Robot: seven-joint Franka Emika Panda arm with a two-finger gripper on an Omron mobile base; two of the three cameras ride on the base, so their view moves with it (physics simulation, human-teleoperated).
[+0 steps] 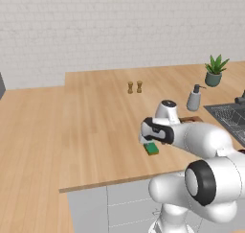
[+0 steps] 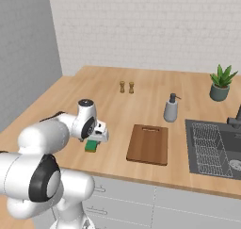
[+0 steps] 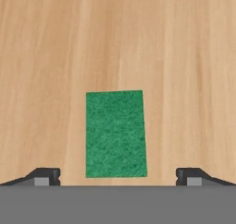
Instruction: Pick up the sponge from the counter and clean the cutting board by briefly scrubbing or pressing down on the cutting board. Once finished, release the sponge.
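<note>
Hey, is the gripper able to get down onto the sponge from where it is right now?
Probably yes. The gripper is open, with the sponge lying flat on the counter between its two fingertips. Nothing lies beside or on top of the sponge, so the way down looks free.

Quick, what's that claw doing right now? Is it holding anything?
Gripper: open and holding nothing; its fingertips stand wide to either side of the sponge, which lies flat on the counter.
</note>
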